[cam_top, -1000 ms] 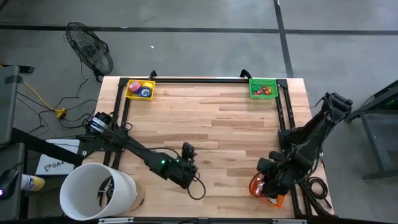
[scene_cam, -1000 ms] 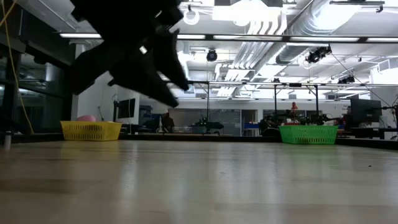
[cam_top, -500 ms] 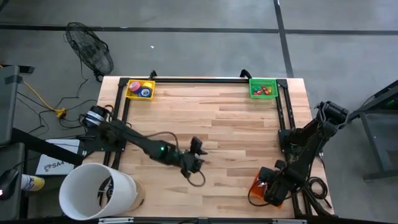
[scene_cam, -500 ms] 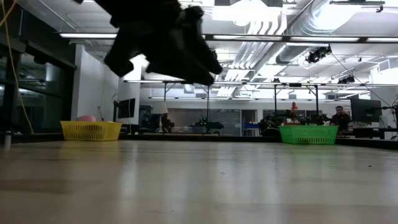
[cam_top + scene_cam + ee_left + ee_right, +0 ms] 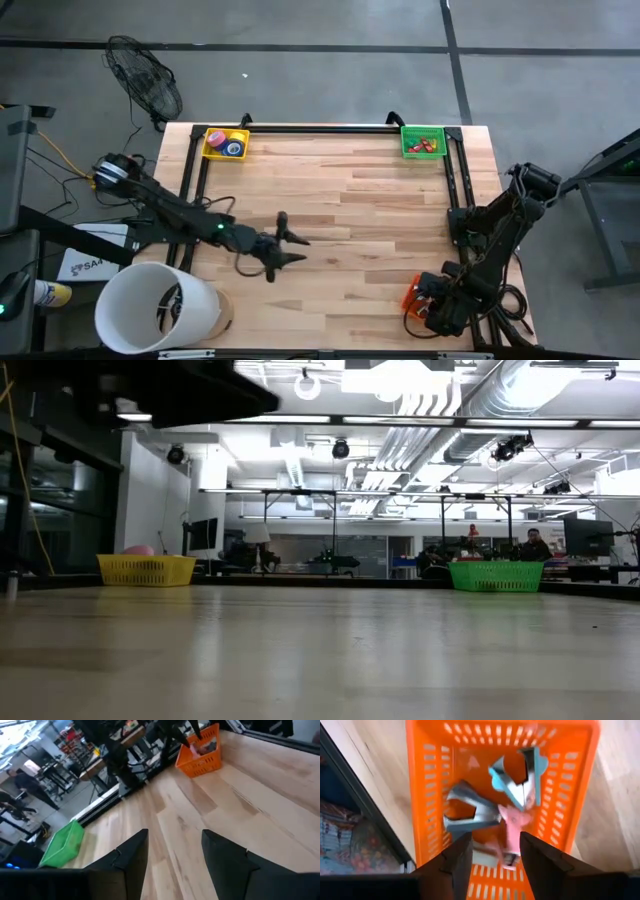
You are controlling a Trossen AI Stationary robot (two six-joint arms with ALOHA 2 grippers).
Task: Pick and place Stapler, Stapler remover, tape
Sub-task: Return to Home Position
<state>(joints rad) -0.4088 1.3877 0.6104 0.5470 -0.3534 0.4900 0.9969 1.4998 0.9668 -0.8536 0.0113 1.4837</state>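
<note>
A pale wooden table [image 5: 370,200] stands on a grey concrete floor in a large workshop, with a small bin at three of its corners. The yellow bin [image 5: 209,150] at the far left corner holds rolls of tape [image 5: 234,147]. The green bin [image 5: 404,142] at the far right corner holds red staplers [image 5: 428,146]. The orange bin [image 5: 415,795] sits at the near right corner.

The right gripper [image 5: 440,310] hangs straight above the orange bin, fingers apart and holding nothing. Through its wrist camera, a pink staple remover [image 5: 515,815] lies on the bin floor directly below the gap between the fingers, beside a blue one [image 5: 520,775] and a grey one [image 5: 465,812]. The bin's long side runs in line with the fingers.

The left gripper [image 5: 287,240] hovers over bare boards left of the table's middle, well apart from every bin. Its fingers are partly open and empty, pointing across the table toward the orange bin.

The right arm is by far the nearer to the staple removers. With everything below it, pulling back to rest likely means rising clear of the bin walls before swinging away.
</note>
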